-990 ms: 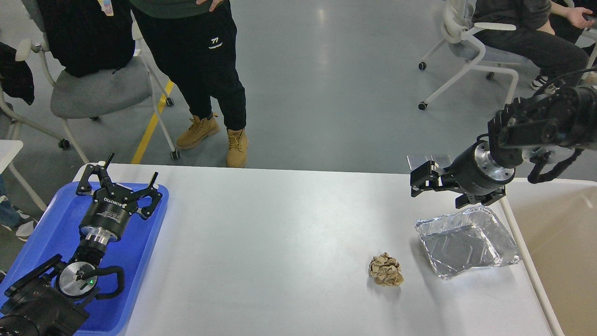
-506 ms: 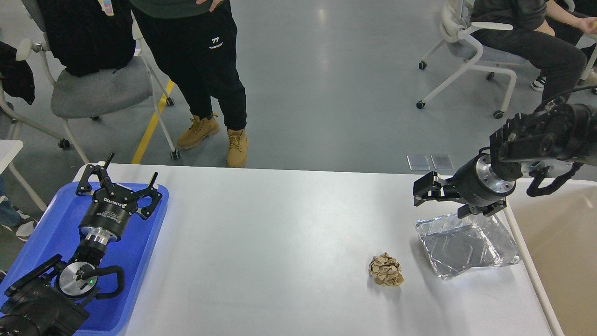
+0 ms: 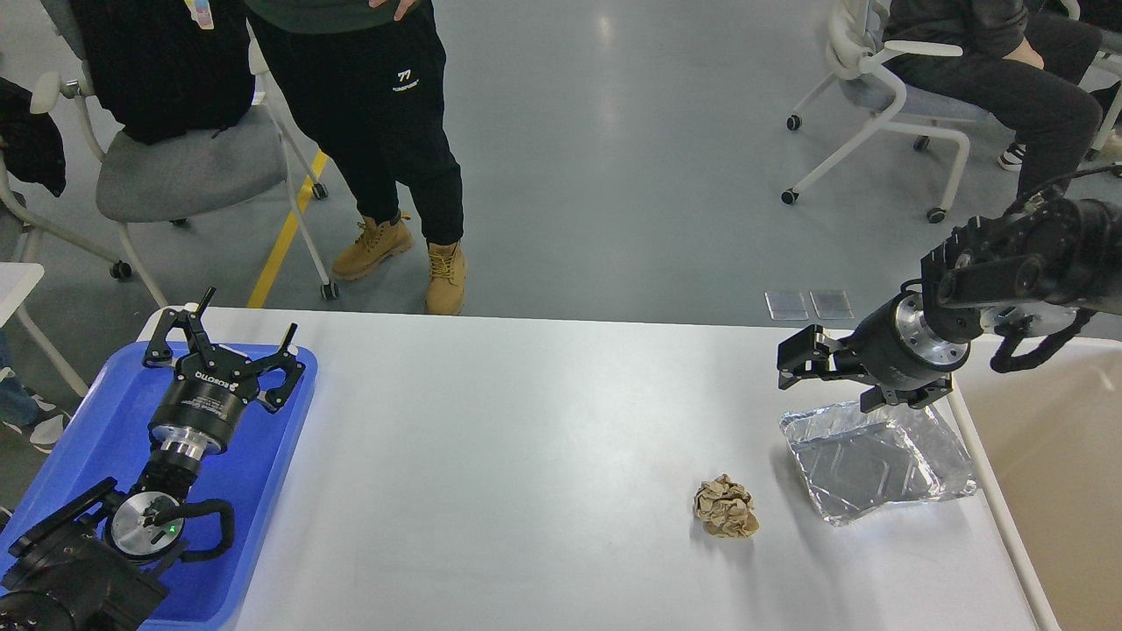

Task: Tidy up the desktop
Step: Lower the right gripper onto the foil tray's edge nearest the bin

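The white desktop [image 3: 526, 456] carries a crumpled brown paper ball [image 3: 726, 507] at the right of centre and an empty silver foil tray [image 3: 877, 460] near its right edge. My right gripper [image 3: 791, 362] hovers well above the table, near the foil tray's far edge in view, pointing left. It is dark and seen side-on, so I cannot tell its fingers apart, and nothing shows in it. My left gripper [image 3: 223, 337] is open and empty, held above the blue tray [image 3: 263, 491] at the far left.
A beige bin [image 3: 1061, 456] with a cream rim stands against the desktop's right edge. A person in tan boots [image 3: 412, 254] stands behind the table. Wheeled chairs stand at the back left [image 3: 175, 175] and back right [image 3: 885, 96].
My right gripper has moved slightly down and to the right, closer to the foil tray's far edge. The left arm, paper ball and foil tray have not moved.
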